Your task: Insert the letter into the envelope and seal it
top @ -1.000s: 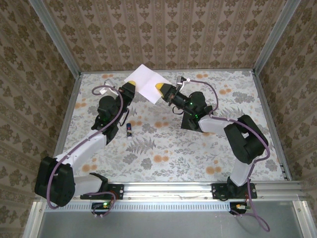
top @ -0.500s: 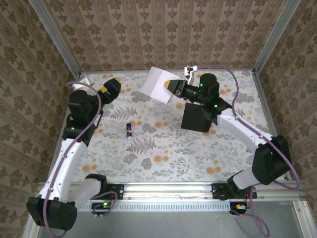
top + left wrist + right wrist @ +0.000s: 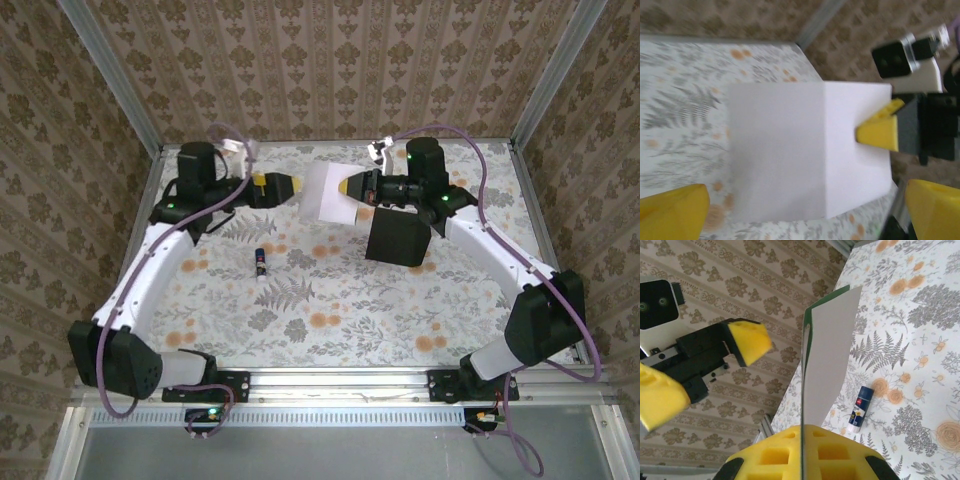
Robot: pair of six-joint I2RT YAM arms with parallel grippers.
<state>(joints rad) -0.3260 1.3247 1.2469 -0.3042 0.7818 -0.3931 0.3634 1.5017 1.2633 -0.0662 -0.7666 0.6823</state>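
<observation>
Top external shows the left gripper, having let go and swung back, spread wide just beside the letter, which the right gripper pinches aloft; apparently a regrasp, with the envelope lying nearby, not yet filled

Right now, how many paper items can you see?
2. The letter is held up in the right arm's jaws; the black envelope lies flat on the table.
</observation>
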